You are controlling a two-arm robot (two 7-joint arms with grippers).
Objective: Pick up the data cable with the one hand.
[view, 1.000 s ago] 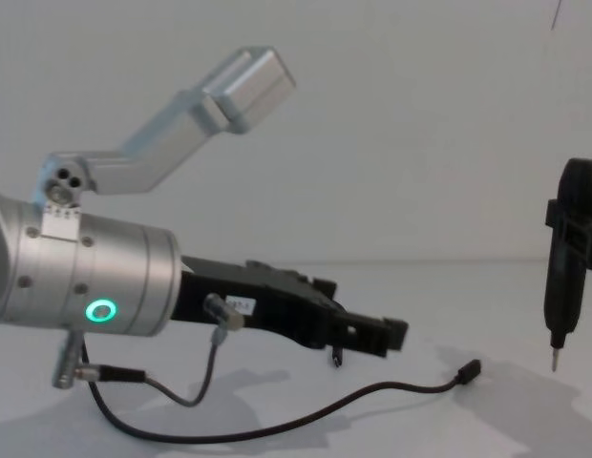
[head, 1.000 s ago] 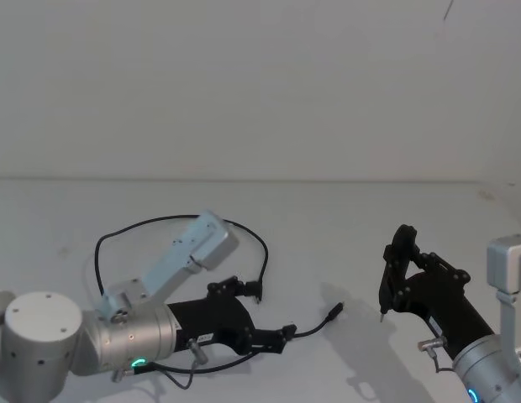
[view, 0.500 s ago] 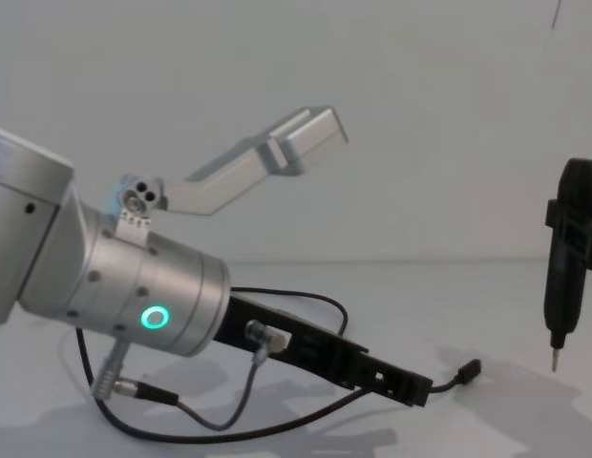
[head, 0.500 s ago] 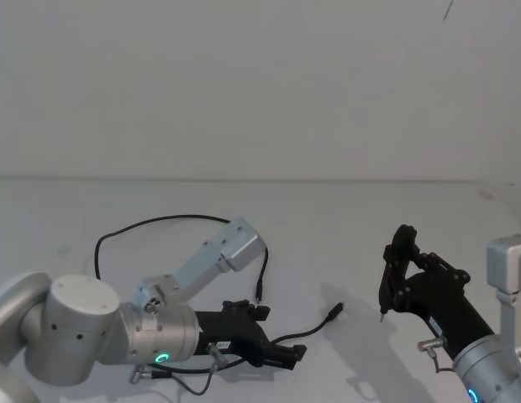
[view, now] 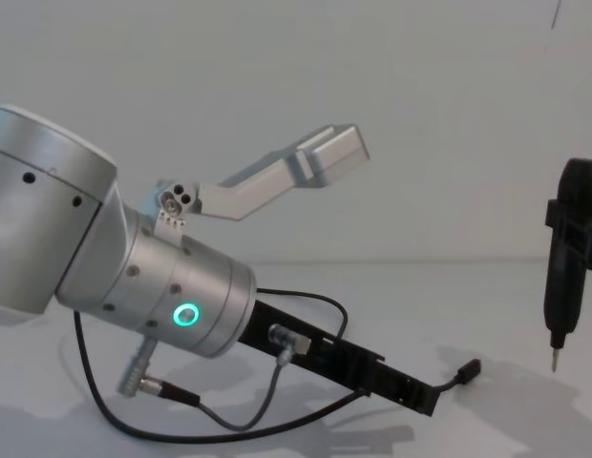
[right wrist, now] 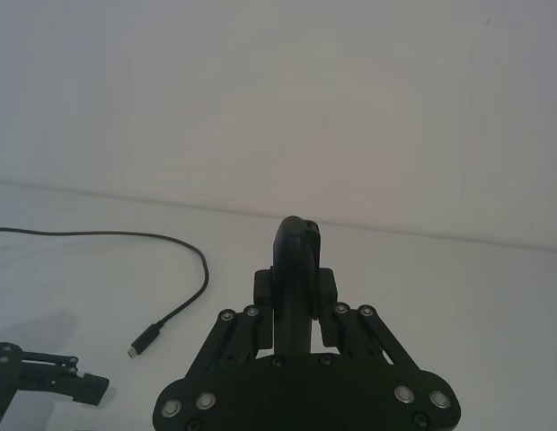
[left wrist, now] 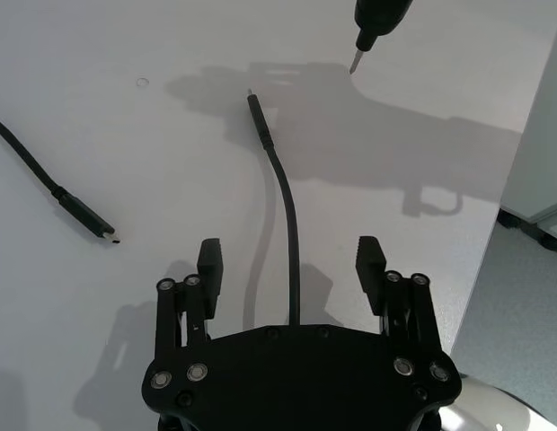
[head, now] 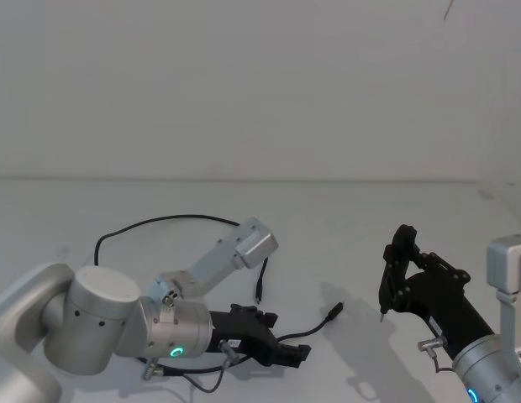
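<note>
1. Lowered and pitched nose-down over the last second, judging by the silver wrist [view: 172, 286] of the left arm; slants now toward the counter [head: 370, 210] instead of lying level above it. Glows with a green ring [view: 187, 314].
2. Unchanged on the right side: right end effector [head: 412, 281] hangs parked well apart from the work, closed around a slim black pen-like tool [view: 563, 267] with the tip pointing down.
3. Carried forward and down with the wrist: left end effector [left wrist: 292, 260], fingers spread wide, one on each side of the line. Looks very near the counter in the chest view; cannot tell whether already touching.
4. Lies flat on the counter, not gripped yet: data cable [left wrist: 287, 211], running straight between the spread fingers, with one plug [left wrist: 259, 117] ahead of them. Curves in a wide loop behind the left arm in the head view.
5. Means, as a judgement, that the approach is nearly done; remains only to close on the cable and lift.
6. Found no readable brand or writing; only a small white label [head: 231, 342] on the left end effector, too small to read.
</note>
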